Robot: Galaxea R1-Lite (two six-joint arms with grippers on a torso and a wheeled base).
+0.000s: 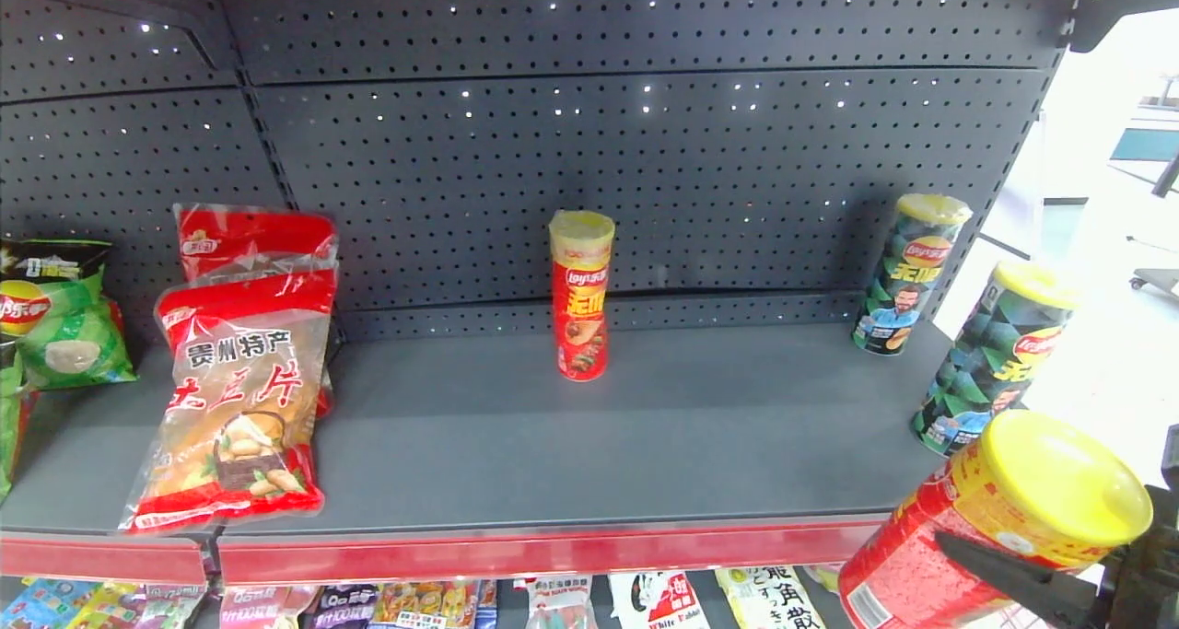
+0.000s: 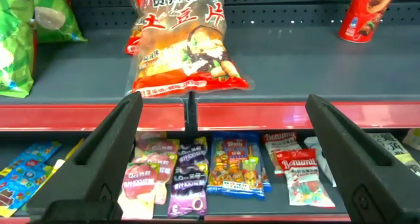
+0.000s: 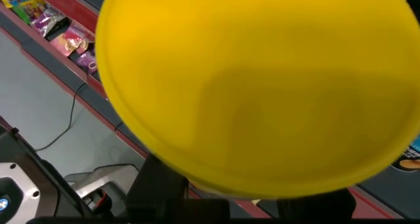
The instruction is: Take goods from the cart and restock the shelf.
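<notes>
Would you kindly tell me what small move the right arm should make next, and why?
Probably lift the right claw and carry the held red can leftward over the red lip: the can hangs tilted before the lip's right end, and the shelf is bare beside the standing red can.

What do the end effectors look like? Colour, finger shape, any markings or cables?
Left end effector: two matte black fingers, long flat wedges that taper to blunt tips. Right end effector: also black; the finger seen in the head view is a slim, pointed wedge. I can't make out markings or cables on either.
</notes>
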